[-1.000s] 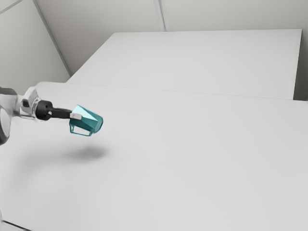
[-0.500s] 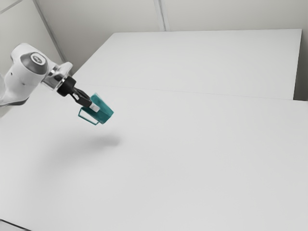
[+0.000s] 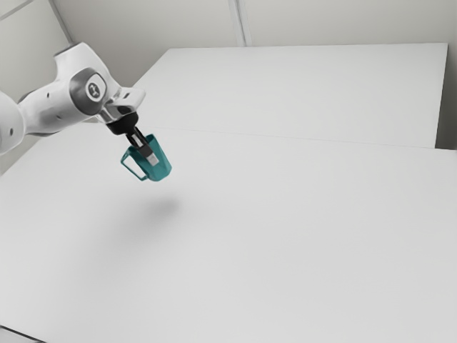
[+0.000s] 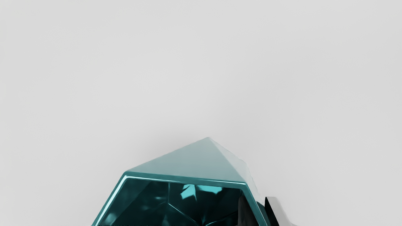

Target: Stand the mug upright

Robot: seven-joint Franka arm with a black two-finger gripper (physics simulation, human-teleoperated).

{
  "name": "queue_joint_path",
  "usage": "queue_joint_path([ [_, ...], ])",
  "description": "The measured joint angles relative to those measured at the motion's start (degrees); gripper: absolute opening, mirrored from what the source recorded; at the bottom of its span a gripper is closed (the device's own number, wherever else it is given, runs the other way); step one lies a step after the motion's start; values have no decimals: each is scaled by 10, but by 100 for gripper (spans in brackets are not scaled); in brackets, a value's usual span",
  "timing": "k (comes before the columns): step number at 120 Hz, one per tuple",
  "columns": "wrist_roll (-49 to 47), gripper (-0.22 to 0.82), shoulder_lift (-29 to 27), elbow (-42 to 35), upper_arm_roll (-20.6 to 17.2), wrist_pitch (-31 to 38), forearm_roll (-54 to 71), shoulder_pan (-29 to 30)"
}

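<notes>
Teal mug (image 3: 160, 166) held off the table (image 3: 285, 243), tilted, its wall pinched by the gripper (image 3: 151, 156)

The gripper has its two fingers closed on the wall of the mug near the rim (image 4: 185, 180). In the wrist view one finger (image 4: 245, 212) of the gripper (image 4: 258, 208) reaches inside the mug's opening, and the other (image 4: 276, 208) lies along the outside, with the wall between them. They are parted by little more than that wall.

The mug is neither lying flat nor fully upright: its opening faces up and toward the exterior view's left, and its base points down and toward the exterior view's right. The handle (image 3: 131, 168) is on the mug's side toward the exterior view's left. The arm (image 3: 51, 113) comes in from that same side and ends above the mug, with the fingers angled down into it.

Below the mug, and apart from it, a soft shadow (image 3: 163, 207) falls on the tabletop, so there is open air between base and table. From the mug toward the exterior view's right, the tabletop runs on bare for a long way, and so does the part nearer the exterior camera. Beyond the mug, a thin seam (image 3: 285, 136) crosses the view, and a second pale surface (image 3: 307, 89) lies past it, well apart from the mug. Farther beyond the mug stand pale walls (image 3: 343, 21).
</notes>
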Motion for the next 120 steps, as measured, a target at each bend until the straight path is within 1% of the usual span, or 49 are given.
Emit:
queue_joint_path([
  [52,-110,-16,9,-22,-22,48,47,-14],
  [120,-195,-16,62,-22,-38,86,59,-17],
])
